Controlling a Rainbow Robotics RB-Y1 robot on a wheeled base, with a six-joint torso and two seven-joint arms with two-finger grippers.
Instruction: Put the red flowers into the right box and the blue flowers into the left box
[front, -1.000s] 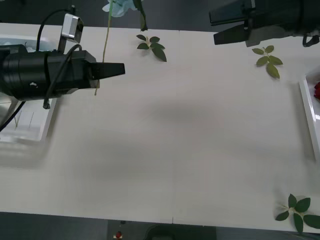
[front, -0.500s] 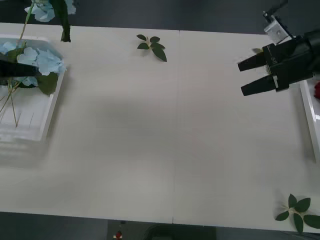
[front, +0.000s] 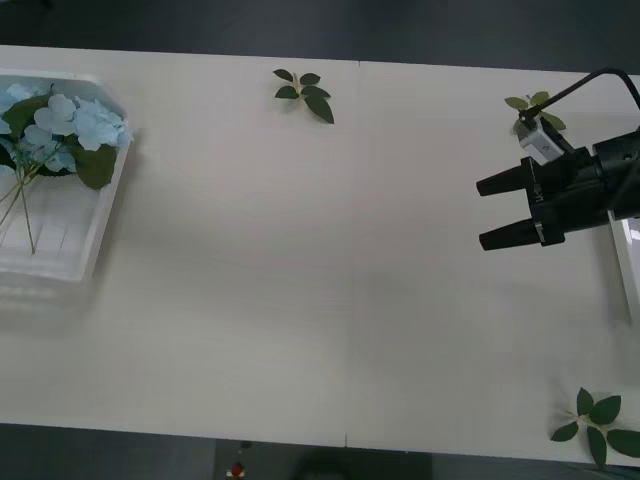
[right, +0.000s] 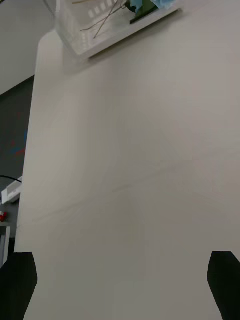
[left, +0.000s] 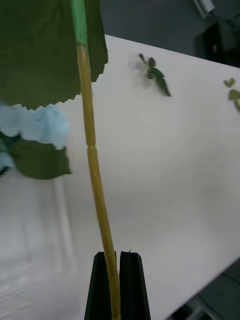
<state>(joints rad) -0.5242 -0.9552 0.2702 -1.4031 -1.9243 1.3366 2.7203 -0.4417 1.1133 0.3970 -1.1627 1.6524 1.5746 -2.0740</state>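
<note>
Two black fingers of the left pincer (left: 116, 285) are pressed together on a thin yellowish flower stem (left: 95, 175), which runs up from between them to a green upper section and a large dark leaf (left: 45, 50). Beyond the stem, pale blue blooms and another leaf lie blurred over the left box, with the tabletop and a small leaf sprig (left: 155, 80) past them.

Right pincer (front: 497, 211) hangs over the right side of the tabletop (front: 330, 270), fingers apart and nothing between them, pointing toward the middle. Its wrist view shows both black fingertips (right: 17, 285) at the corners, bare tabletop ahead, and the left box far off.

Left box (front: 95, 250) sits at the tabletop's left edge; the blue flowers (front: 70, 125) are heaped in its far end, leaves dark green, thin stems slanting across the tray floor. Right box (front: 622, 260) shows as a white rim at the right edge, just beside the right arm.

Three loose leaf sprigs lie on the tabletop: one far centre (front: 303, 92), one far right (front: 535, 102) near the right arm's cable, one at the near right corner (front: 598, 422).
</note>
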